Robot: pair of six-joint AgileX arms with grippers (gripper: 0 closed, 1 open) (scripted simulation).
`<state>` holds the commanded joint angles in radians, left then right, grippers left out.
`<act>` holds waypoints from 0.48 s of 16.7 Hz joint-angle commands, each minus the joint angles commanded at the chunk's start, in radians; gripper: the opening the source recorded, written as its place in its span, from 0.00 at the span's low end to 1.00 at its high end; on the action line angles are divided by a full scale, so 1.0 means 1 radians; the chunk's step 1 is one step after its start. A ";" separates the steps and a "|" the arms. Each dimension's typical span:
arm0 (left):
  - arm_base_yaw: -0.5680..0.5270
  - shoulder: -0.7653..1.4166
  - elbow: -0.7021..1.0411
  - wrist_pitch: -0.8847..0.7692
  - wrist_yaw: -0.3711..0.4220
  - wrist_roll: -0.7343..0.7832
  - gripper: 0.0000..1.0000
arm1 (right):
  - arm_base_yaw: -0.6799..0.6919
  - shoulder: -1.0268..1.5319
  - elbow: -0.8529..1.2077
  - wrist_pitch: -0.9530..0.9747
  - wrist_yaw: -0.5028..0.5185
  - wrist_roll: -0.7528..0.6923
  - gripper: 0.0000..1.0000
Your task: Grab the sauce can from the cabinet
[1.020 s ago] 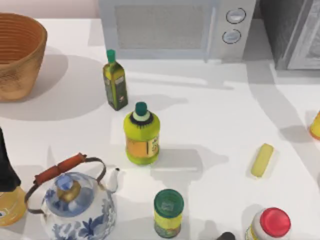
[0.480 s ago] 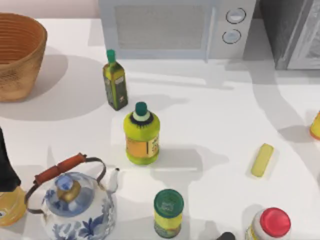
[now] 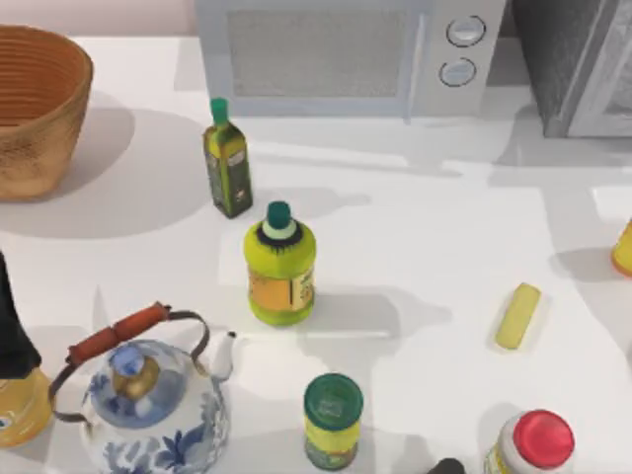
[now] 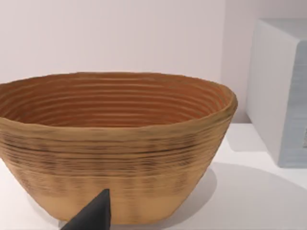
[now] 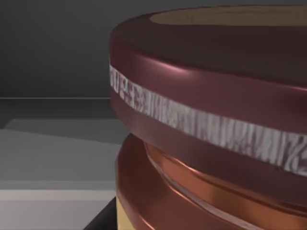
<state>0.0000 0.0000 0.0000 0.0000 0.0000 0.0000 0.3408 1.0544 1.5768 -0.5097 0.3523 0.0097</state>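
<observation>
The sauce can (image 5: 211, 120) looms very close in the right wrist view, with a dark maroon lid, a pale band round it and a coppery red rim below. Dark grey walls and a grey floor of the cabinet (image 5: 53, 57) surround it. A dark part of my right gripper (image 5: 103, 221) shows just below the can. In the top view the cabinet (image 3: 568, 54) stands at the back right corner, with its pale grey framed door (image 3: 610, 94) beside it. A dark tip of my left gripper (image 4: 93, 218) points at a wicker basket (image 4: 115, 143).
On the table stand a microwave (image 3: 346, 54), an olive oil bottle (image 3: 227, 163), a yellow-green bottle (image 3: 280, 267), a blue-and-white kettle (image 3: 148, 395), a green-lidded can (image 3: 333, 420), a red-capped white container (image 3: 533, 444) and a yellow bar (image 3: 518, 316). The basket (image 3: 35, 104) is back left.
The shadow on the table in front of the cabinet has shrunk back toward the right edge. None of the objects on the table has moved.
</observation>
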 joint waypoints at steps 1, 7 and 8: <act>0.000 0.000 0.000 0.000 0.000 0.000 1.00 | -0.022 -0.067 -0.115 0.032 -0.022 -0.001 0.00; 0.000 0.000 0.000 0.000 0.000 0.000 1.00 | -0.165 -0.509 -0.877 0.242 -0.168 -0.006 0.00; 0.000 0.000 0.000 0.000 0.000 0.000 1.00 | -0.188 -0.583 -0.992 0.277 -0.193 -0.007 0.00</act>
<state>0.0000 0.0000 0.0000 0.0000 0.0000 0.0000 0.1526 0.4716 0.5844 -0.2327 0.1596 0.0030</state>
